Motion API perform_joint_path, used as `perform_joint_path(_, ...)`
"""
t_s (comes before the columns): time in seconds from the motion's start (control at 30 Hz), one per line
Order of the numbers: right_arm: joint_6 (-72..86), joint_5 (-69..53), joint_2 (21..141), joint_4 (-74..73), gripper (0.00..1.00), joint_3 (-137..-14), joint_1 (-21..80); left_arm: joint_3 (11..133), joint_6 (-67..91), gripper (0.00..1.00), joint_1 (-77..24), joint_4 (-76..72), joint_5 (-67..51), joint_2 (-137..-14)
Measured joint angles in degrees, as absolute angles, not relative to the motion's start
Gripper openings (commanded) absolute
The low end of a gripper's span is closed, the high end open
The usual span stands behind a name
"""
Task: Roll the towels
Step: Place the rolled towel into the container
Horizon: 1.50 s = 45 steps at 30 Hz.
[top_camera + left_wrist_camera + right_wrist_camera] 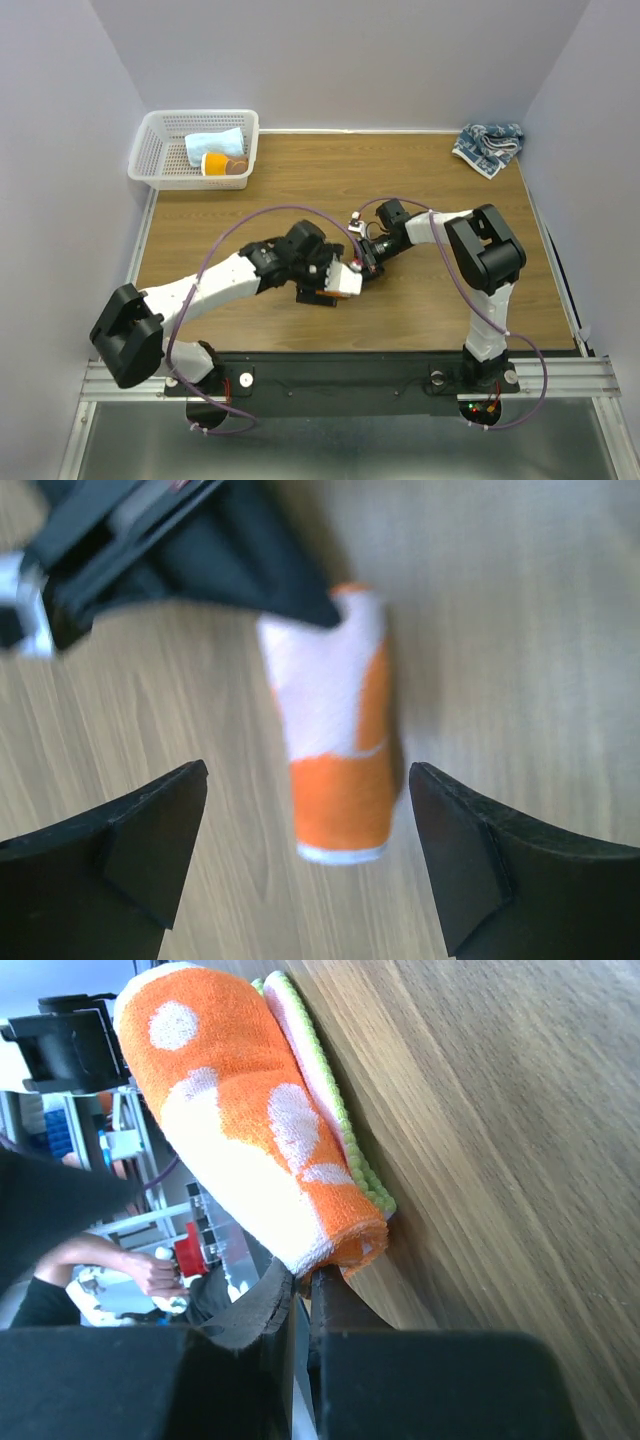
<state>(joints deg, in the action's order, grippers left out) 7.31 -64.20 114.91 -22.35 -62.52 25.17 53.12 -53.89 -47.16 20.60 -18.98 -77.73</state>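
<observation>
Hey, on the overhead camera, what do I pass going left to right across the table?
White mesh basket → left gripper → right gripper → blue-and-white towel. The rolled orange towel sits hidden under the two grippers' fingers, so it's left out.

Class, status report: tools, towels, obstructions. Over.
Left tool open, hovering above rolled orange-and-white towel. Right tool shut on its end. Blue patterned towel crumpled, far right corner. Nothing obstructing.

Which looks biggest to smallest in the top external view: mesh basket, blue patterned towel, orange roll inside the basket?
1. mesh basket
2. blue patterned towel
3. orange roll
All sit far back; nearness hardly matters.
</observation>
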Motion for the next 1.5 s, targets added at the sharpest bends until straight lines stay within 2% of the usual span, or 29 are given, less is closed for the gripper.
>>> perform_joint_path(0.17,8.3,-65.5,116.3,-22.3,0.01,-63.2,25.2,48.8,-57.8,0.94,-56.1,17.6,-13.0,-76.6)
perform_joint_path(0.4,10.6,-69.3,120.6,-22.3,0.01,-65.0,24.7,46.5,-63.7,0.94,-57.1,13.0,-5.8,-80.9)
perform_joint_path(0.6,11.4,-72.2,123.2,-22.0,0.01,-65.5,23.3,45.1,-67.7,0.86,-57.4,8.6,-2.4,-83.8)
perform_joint_path(0.7,11.1,-73.4,123.7,-21.6,0.01,-65.6,23.0,43.2,-69.1,0.79,-57.4,6.7,-1.5,-85.4)
perform_joint_path(0.77,10.9,-74.1,123.9,-21.4,0.01,-65.6,22.9,42.6,-70.3,0.7,-57.4,5.3,-0.7,-86.3)
perform_joint_path(0.87,10.7,-74.7,124.2,-21.4,0.01,-65.8,22.8,42.6,-71.0,0.55,-57.4,3.7,-0.2,-87.5)
perform_joint_path(0.9,10.7,-74.9,124.2,-21.4,0.01,-65.8,22.8,42.6,-71.2,0.45,-57.4,2.9,0.0,-88.1)
perform_joint_path(0.97,10.7,-75.2,124.2,-21.4,0.1,-65.8,22.8,42.6,-71.5,0.37,-57.2,1.9,0.3,-88.9)
perform_joint_path(1.0,10.7,-75.3,124.2,-21.4,0.28,-65.8,22.8,42.7,-71.3,0.3,-57.1,1.7,0.3,-89.1)
perform_joint_path(1.07,10.9,-75.4,124.0,-21.4,0.54,-65.8,22.8,43.3,-70.8,0.24,-56.1,2.0,-0.5,-89.5)
perform_joint_path(1.1,11.3,-75.4,123.6,-21.7,0.72,-65.8,22.6,44.2,-70.2,0.2,-55.5,3.1,-1.4,-89.8)
perform_joint_path(1.2,11.0,-75.5,121.2,-22.0,1.0,-65.7,20.8,48.3,-67.8,0.14,-52.6,7.6,-5.1,-91.1)
perform_joint_path(1.33,11.4,-71.9,115.3,-22.1,1.0,-65.7,14.9,55.1,-61.8,0.01,-46.6,14.9,-10.9,-93.1)
perform_joint_path(1.5,11.4,-69.5,109.2,-22.7,1.0,-65.7,5.6,65.1,-52.7,0.0,-37.5,23.3,-19.1,-95.9)
